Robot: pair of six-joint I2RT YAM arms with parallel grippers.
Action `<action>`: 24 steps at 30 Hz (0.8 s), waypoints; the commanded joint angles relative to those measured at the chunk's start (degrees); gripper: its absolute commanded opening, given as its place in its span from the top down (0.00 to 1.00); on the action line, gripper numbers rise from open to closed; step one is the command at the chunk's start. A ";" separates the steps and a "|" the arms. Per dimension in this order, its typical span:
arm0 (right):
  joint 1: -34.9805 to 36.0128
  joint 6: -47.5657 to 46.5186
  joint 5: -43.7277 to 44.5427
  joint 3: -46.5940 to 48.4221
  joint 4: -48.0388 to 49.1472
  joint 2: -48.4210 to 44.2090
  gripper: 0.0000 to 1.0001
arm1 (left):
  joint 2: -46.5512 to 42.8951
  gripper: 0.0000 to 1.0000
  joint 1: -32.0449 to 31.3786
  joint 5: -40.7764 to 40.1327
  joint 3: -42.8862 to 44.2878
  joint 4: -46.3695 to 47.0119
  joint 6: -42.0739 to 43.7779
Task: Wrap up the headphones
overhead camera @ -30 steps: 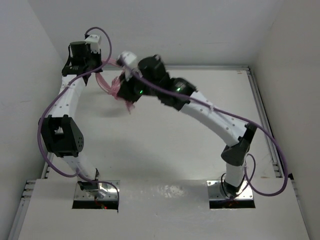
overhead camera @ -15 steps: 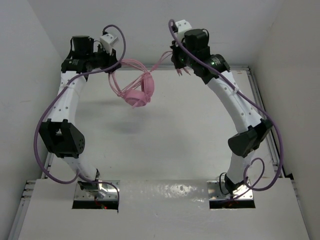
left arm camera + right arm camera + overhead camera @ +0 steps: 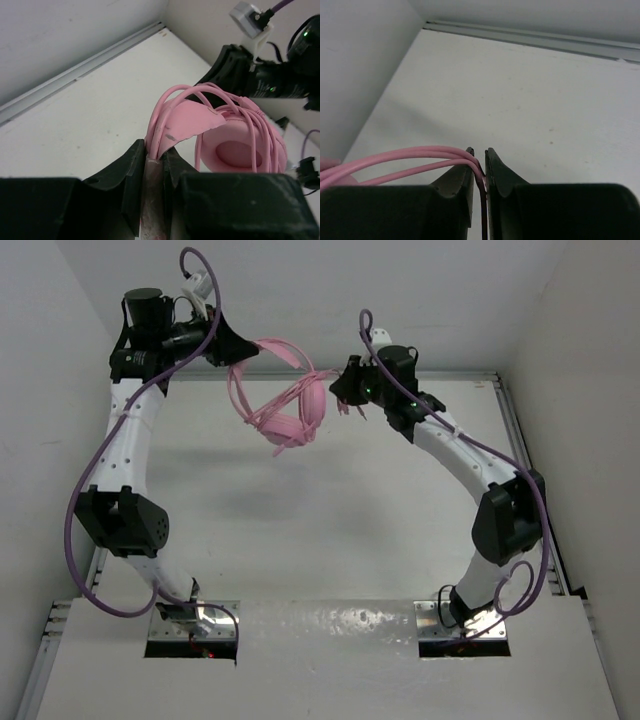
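The pink headphones (image 3: 293,416) hang in the air over the back of the table, between the two arms. My left gripper (image 3: 237,348) is shut on their thin headband (image 3: 192,120); in the left wrist view the band sits pinched between the jaws of that gripper (image 3: 155,154). One round earcup (image 3: 239,149) faces this camera, with several loops of the cord (image 3: 261,131) lying over it. My right gripper (image 3: 343,392) is just right of the headphones. Its jaws (image 3: 480,156) stand almost together, with strands of the pink cord (image 3: 410,156) running into the narrow gap.
The white table (image 3: 330,530) is walled in at the left, back and right. A metal rail (image 3: 470,374) runs along the back edge. Purple arm cables (image 3: 95,480) loop beside both arms. The right arm's wrist (image 3: 270,80) is just right of the headphones.
My right gripper has pulled away from the headphones to the right, then come down a little, with the cord. My left gripper has turned and raised the headphones.
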 commanded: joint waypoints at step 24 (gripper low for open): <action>-0.38 -9.33 3.64 15.49 -27.48 4.10 0.01 | -2.96 1.00 0.52 -10.45 1.33 0.35 -18.92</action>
